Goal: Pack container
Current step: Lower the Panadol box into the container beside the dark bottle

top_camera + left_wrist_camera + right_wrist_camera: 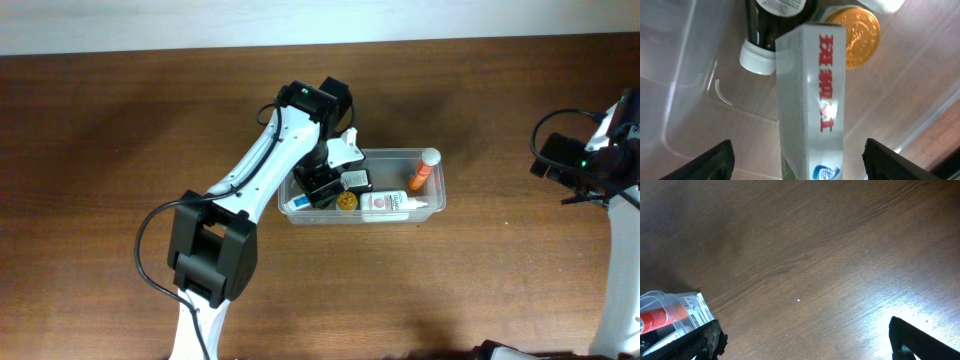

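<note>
My left gripper (pixel 805 160) stands with jaws apart, astride the white carton with red lettering (pixel 812 90), which lies in the left end of the clear plastic rectangular tub (pixel 395 152). I judge a straight vertical lift best, clear of the carton and the tub walls.

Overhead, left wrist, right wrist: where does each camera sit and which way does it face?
Overhead: above the table, facing down at the container; both arms show.
Left wrist: over the container, facing down at its white box; own fingers at bottom corners.
Right wrist: high, facing the table; own fingers below.
Shared: the orange tube, overhead and right wrist.
</note>
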Action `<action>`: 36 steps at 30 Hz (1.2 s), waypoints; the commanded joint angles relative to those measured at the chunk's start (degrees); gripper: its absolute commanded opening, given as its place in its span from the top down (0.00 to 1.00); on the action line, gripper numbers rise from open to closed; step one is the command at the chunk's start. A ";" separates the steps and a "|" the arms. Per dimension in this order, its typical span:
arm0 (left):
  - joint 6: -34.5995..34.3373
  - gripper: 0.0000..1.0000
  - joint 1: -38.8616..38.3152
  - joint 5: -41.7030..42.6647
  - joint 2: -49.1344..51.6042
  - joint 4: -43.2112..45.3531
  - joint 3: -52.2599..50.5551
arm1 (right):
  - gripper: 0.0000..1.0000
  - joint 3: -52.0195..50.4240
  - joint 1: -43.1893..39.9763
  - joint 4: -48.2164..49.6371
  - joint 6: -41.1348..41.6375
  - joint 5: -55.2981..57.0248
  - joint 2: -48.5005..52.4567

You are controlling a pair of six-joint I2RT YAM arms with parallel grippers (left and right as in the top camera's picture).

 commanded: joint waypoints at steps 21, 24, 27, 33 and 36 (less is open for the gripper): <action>-1.88 0.17 -0.22 -0.57 -1.16 2.93 -3.67 | 0.02 0.85 -0.20 0.17 0.28 -0.11 0.09; -1.92 0.17 -0.22 -0.59 -1.16 3.65 -4.42 | 0.02 0.85 -0.20 0.17 0.28 -0.11 0.09; -1.90 0.18 -0.22 -0.72 -1.16 3.82 -4.72 | 0.02 0.85 -0.20 0.17 0.31 -0.11 0.09; -1.92 0.32 -0.22 -0.92 -1.16 4.20 -4.72 | 0.02 0.85 -0.20 0.17 0.28 -0.11 0.09; -1.92 0.37 -0.22 -0.90 -1.16 4.35 -4.72 | 0.02 0.85 -0.20 0.17 0.28 -0.11 0.09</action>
